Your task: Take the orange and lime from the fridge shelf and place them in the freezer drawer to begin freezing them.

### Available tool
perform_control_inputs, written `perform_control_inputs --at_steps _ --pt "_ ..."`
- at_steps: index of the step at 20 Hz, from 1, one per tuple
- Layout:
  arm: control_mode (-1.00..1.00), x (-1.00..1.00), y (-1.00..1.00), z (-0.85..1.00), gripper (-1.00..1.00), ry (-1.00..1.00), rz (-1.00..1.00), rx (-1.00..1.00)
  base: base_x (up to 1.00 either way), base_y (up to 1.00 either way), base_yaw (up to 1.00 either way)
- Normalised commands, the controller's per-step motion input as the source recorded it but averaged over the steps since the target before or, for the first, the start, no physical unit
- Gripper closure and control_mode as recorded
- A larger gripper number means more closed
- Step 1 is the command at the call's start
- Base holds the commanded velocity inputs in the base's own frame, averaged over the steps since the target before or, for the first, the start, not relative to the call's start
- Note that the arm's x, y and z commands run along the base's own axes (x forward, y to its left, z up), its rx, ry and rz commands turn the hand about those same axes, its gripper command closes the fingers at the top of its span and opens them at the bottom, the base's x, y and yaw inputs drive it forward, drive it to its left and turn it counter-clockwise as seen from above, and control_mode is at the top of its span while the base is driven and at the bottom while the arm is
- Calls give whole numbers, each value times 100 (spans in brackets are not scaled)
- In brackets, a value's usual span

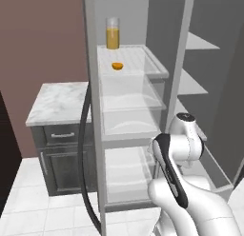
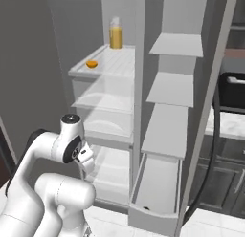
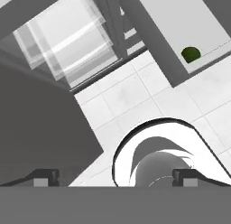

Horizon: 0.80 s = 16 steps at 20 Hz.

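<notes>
The fridge shelf (image 1: 143,56) is carrying a glass of juice (image 1: 113,34) and the orange (image 1: 117,65). Below, the freezer drawer (image 2: 155,214) is standing pulled out, the lime (image 3: 191,54) lying in its front corner. The gripper (image 3: 115,179) is holding its fingers wide apart, empty.

1. The orange (image 2: 92,64) lies on the ridged fridge shelf (image 2: 117,64), near its front left corner.
2. A glass of juice (image 2: 116,34) stands upright at about 1 o'clock from the orange, at the shelf's back.
3. The freezer drawer (image 2: 155,193) is pulled open at the lower right, with something small and dark (image 2: 146,209) near its front wall.
</notes>
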Motion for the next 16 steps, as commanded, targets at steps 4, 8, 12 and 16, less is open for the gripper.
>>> perform_control_inputs --at_steps 4,8,12,16 --pt "100 0 0 0 -100 0 0 0 55 11 13" --pt "100 0 0 0 -100 0 0 0 43 24 10" --pt "100 0 0 0 -100 0 0 0 48 12 9" --pt "100 0 0 0 -100 0 0 0 55 6 10"
